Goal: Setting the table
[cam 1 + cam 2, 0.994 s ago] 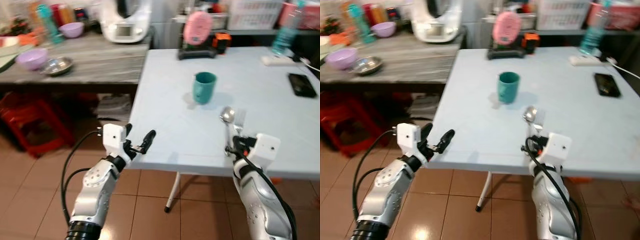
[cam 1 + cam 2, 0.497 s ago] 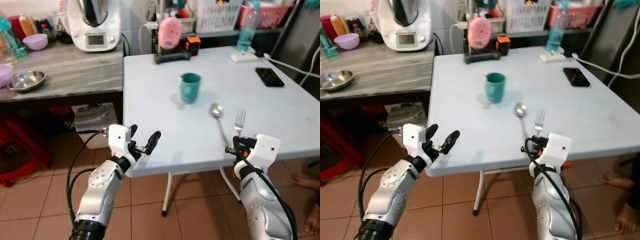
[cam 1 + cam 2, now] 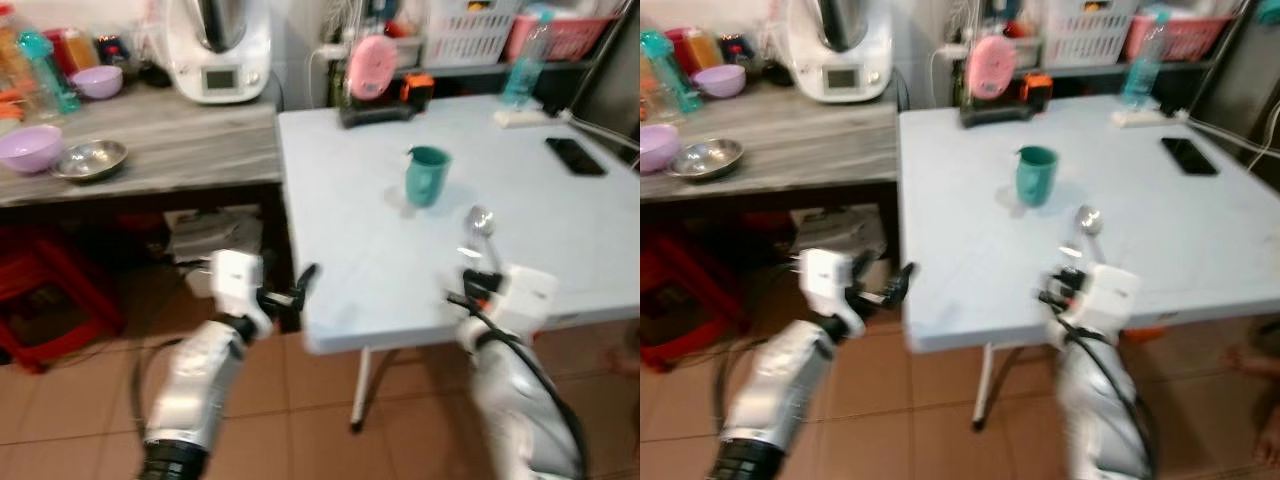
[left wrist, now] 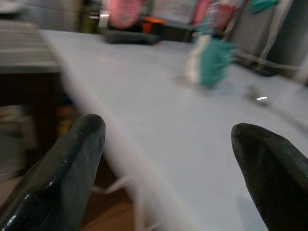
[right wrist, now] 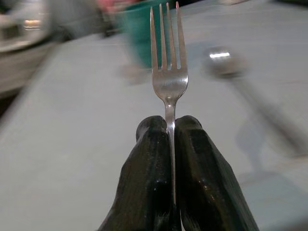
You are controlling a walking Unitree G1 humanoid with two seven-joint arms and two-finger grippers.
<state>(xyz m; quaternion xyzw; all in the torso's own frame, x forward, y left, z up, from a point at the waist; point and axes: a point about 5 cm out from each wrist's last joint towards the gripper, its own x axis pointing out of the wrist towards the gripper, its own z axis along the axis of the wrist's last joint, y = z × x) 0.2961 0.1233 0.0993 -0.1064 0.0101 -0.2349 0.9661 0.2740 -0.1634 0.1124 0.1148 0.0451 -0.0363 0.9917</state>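
Note:
A light blue table [image 3: 350, 240] carries a teal cup [image 3: 427, 175], and a metal spoon [image 3: 480, 220] lies nearer the front edge. My right gripper [image 5: 167, 126] is shut on the handle of a silver fork [image 5: 168, 57], tines pointing away over the table's front part. From the head it hangs at the table's front edge [image 3: 466, 292], just before the spoon. My left gripper [image 3: 297, 290] is open and holds nothing, level with the table's near left corner. In the left wrist view its fingers [image 4: 72, 159] stand wide apart, with the cup [image 4: 214, 55] beyond.
A grey wooden counter [image 3: 180, 150] adjoins the table on the left, bearing a steel bowl [image 3: 90, 160], purple bowls [image 3: 30, 148] and a white appliance [image 3: 218, 50]. A red stool [image 3: 50, 300] stands beneath. A black phone [image 3: 575, 157] and a bottle [image 3: 525, 65] sit far right.
The whole picture has shifted and blurred, so the camera moved; the table now sits further right. The fork stays in my right gripper and the left stays open.

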